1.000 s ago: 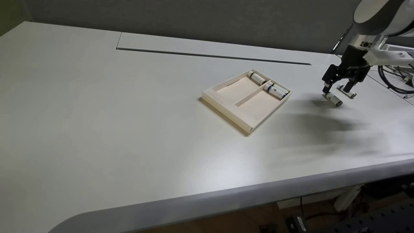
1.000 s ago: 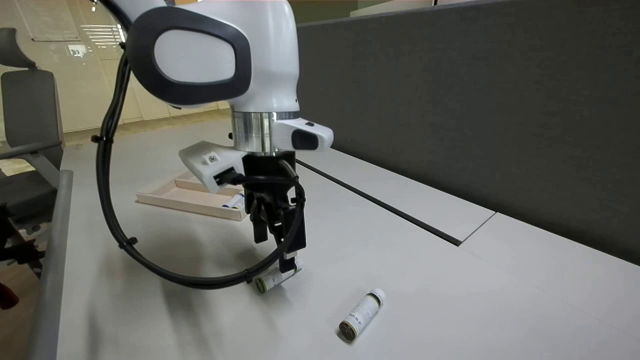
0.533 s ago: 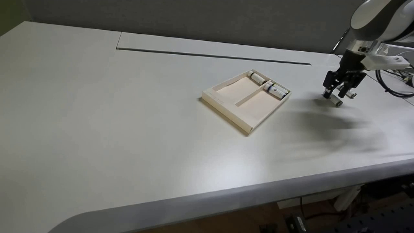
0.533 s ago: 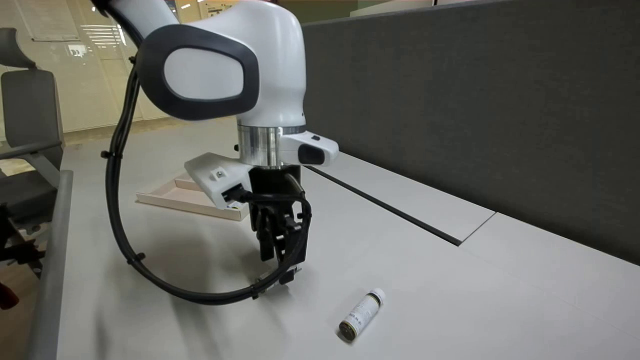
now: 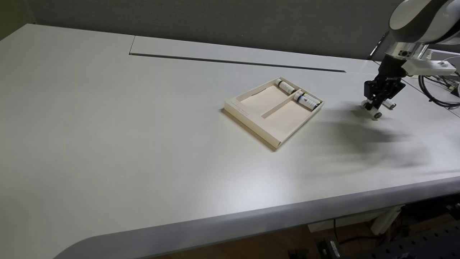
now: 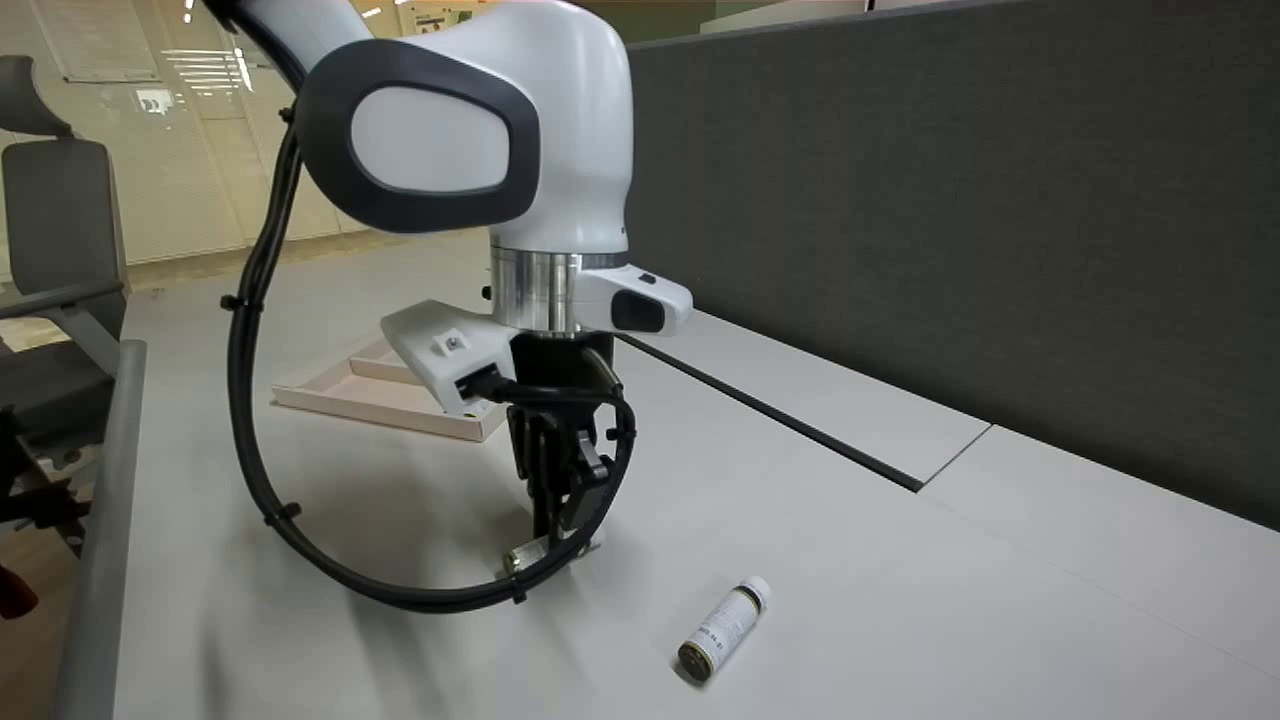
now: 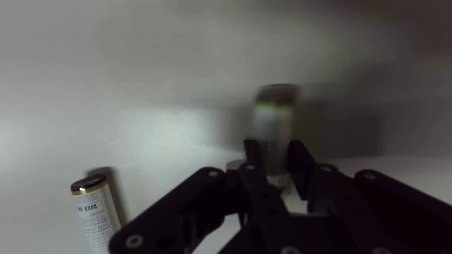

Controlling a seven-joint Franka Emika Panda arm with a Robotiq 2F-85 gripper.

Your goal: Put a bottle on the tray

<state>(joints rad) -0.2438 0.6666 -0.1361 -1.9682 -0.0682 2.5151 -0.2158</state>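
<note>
A small white bottle (image 7: 273, 121) with a dark end lies on the table, blurred in the wrist view. My gripper (image 7: 273, 148) has come in around it from above, its dark fingers (image 7: 299, 155) pressed against both sides, so it is shut on the bottle. In an exterior view the dark end of this bottle (image 5: 376, 114) sticks out past the gripper (image 5: 372, 105); a cable partly covers it in an exterior view, where an end of the bottle (image 6: 525, 553) shows. The pale beige tray (image 5: 249, 117), split into two compartments, sits well apart from the gripper.
Another bottle (image 6: 722, 632) lies loose on the table close to the gripper. Inside the tray, a white bottle (image 5: 286, 87) lies in one compartment and a bottle with dark bands (image 5: 306, 100) in the other. A grey partition (image 6: 950, 200) borders the table, and a black cable (image 6: 350, 575) loops from the arm.
My gripper has come down to the table, and its fingers have moved from wide apart to against the bottle. The loose bottle and the tray stay where they were.
</note>
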